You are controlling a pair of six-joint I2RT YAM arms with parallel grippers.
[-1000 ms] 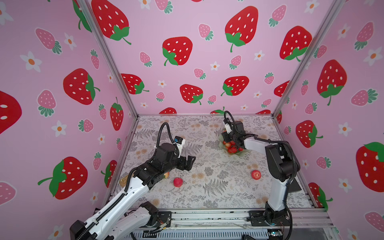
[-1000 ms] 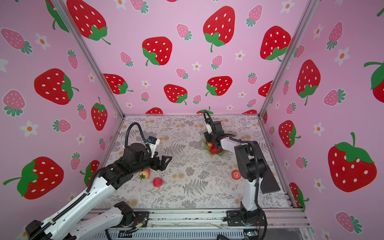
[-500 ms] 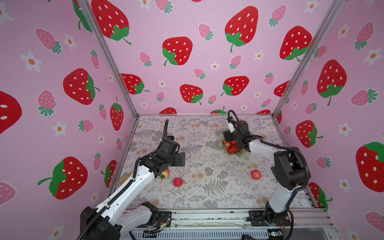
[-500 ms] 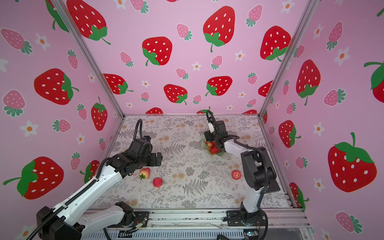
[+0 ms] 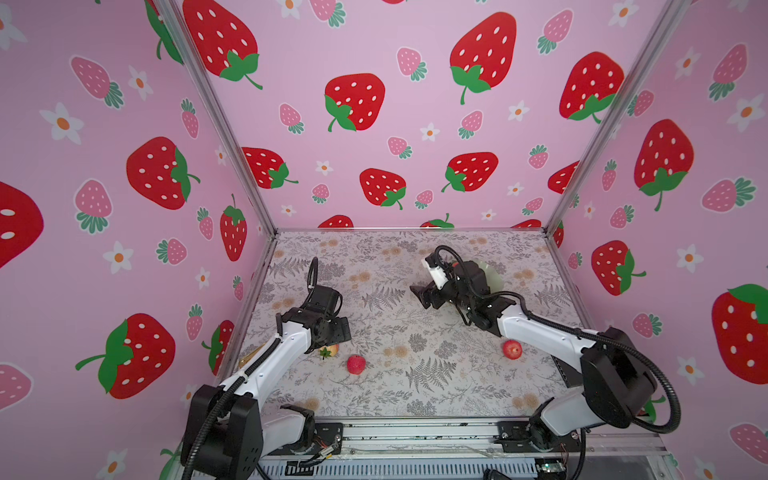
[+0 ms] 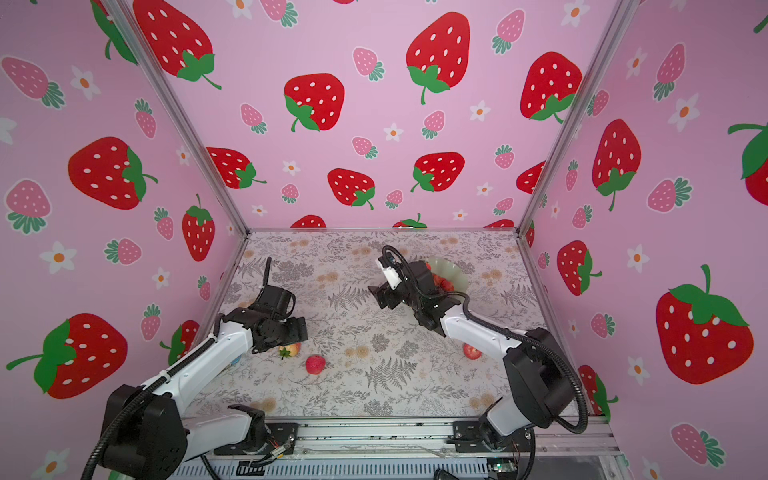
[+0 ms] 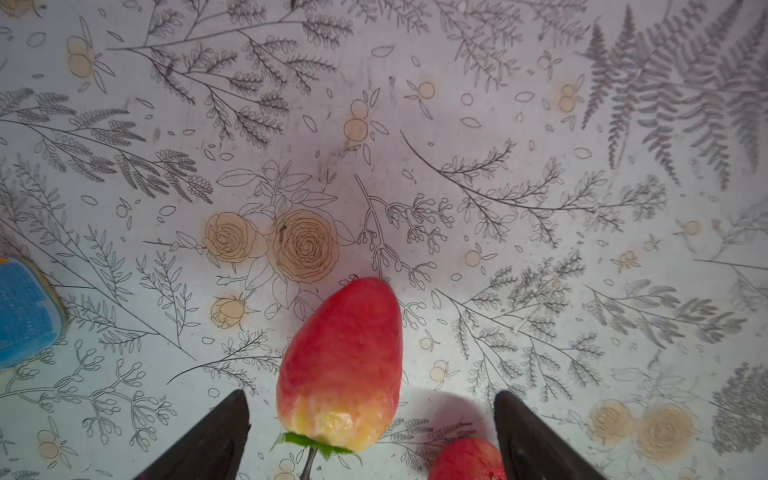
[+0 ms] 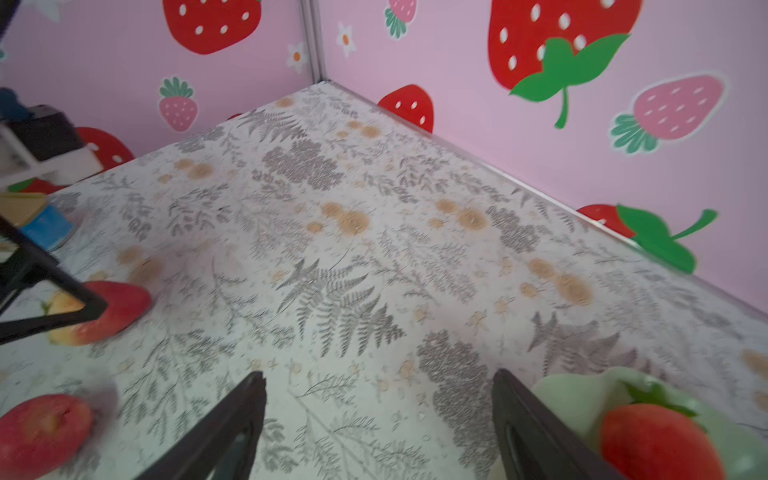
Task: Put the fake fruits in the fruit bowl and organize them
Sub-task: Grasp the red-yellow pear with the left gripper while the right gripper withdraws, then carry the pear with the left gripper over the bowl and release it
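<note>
Between the left fingers (image 7: 216, 440) (untouched by either) lies a strawberry (image 7: 340, 365).

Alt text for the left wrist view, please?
A plastic strawberry lies untouched on the floral table within the open left gripper, leaf end toward the camera. A round red fruit shows just beside it; a blue object sits at the frame's edge.

Bright, even light, faint soft shadows; wide-angle bending at top-view edges; round red plastic fruit (image 8: 41, 430) smeared with blur
</note>
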